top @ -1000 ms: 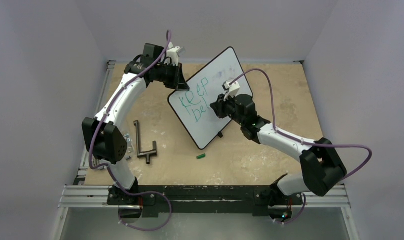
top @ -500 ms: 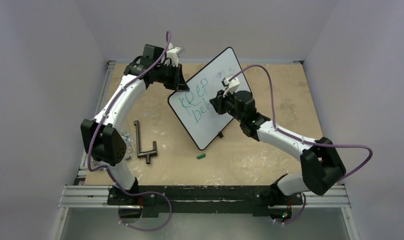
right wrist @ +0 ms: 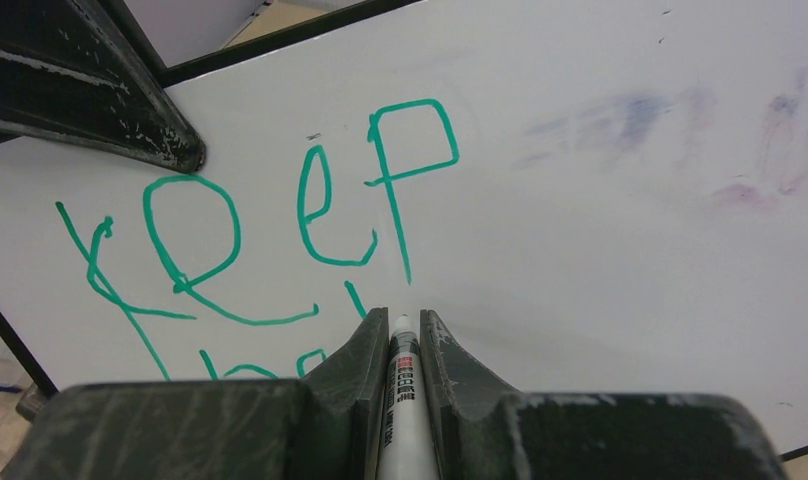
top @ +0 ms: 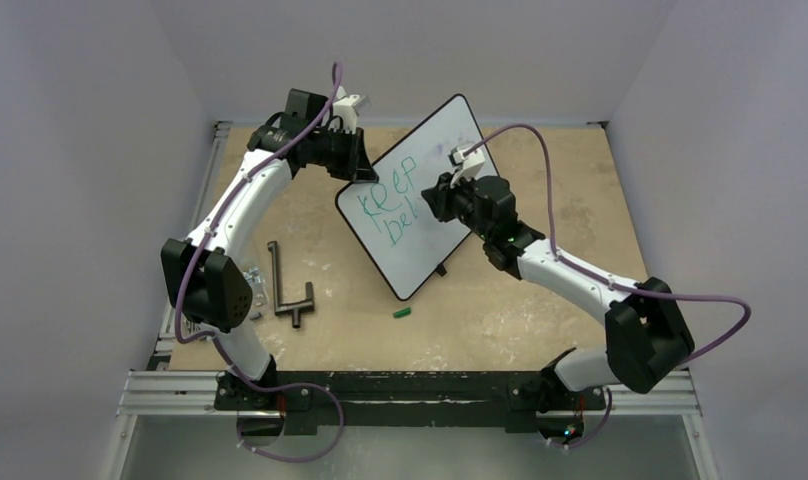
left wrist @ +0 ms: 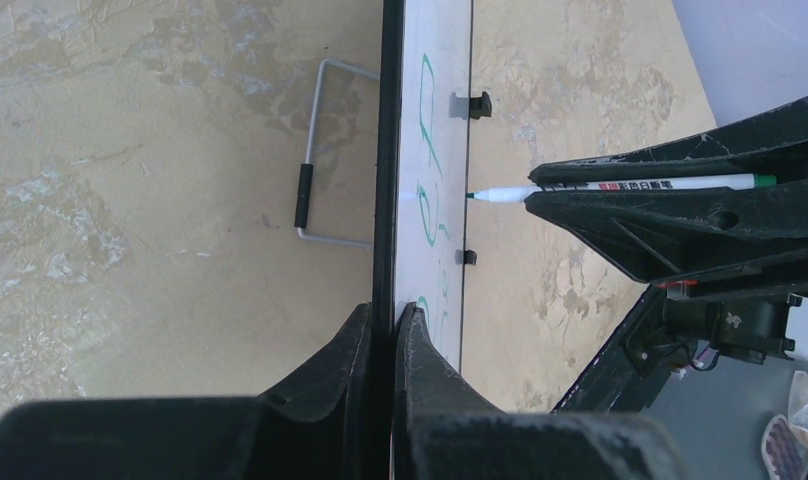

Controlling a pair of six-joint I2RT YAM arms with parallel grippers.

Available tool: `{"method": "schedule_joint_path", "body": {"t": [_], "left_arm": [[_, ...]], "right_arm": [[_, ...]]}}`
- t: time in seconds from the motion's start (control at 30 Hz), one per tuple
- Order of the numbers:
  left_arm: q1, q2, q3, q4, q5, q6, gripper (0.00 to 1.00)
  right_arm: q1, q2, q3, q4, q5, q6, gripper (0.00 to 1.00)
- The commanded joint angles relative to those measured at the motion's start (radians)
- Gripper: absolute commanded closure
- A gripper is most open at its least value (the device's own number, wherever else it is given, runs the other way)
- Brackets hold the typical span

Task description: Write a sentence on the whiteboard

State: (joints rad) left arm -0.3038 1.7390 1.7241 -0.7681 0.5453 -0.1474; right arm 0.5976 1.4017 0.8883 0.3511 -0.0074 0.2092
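The whiteboard stands tilted on the table, and my left gripper is shut on its upper left edge. In the left wrist view the jaws clamp the black frame edge-on. My right gripper is shut on a white marker with a green end. The marker's tip is at or just off the board face, to the right of the second line. The green sentence reads "Keep" with "bel" starting below it, partly hidden by my right fingers.
A green marker cap lies on the table in front of the board. A black T-shaped metal tool lies at the left. The board's wire stand shows behind it. Faint smudges mark the board's right part. Walls close in on three sides.
My right gripper has moved with the marker a little up along the board. The left arm and the board have not moved.
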Motion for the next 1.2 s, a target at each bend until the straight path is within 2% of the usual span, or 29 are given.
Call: {"method": "schedule_joint_path", "body": {"t": [0.0, 0.47, 0.83, 1.17], "left_arm": [[0.019, -0.022, -0.011, -0.054, -0.272, 0.092, 1.00], [0.019, -0.018, -0.006, -0.057, -0.268, 0.092, 1.00], [0.019, -0.021, -0.007, -0.058, -0.266, 0.091, 1.00], [0.019, -0.024, -0.008, -0.059, -0.265, 0.091, 1.00]], "right_arm": [[-0.014, 0.012, 0.057, 0.032, 0.012, 0.012, 1.00], [-0.022, 0.058, 0.041, 0.049, -0.010, 0.022, 1.00], [-0.021, 0.012, -0.072, 0.042, -0.018, 0.036, 1.00], [-0.021, -0.030, -0.044, 0.013, -0.020, 0.035, 1.00]]}}
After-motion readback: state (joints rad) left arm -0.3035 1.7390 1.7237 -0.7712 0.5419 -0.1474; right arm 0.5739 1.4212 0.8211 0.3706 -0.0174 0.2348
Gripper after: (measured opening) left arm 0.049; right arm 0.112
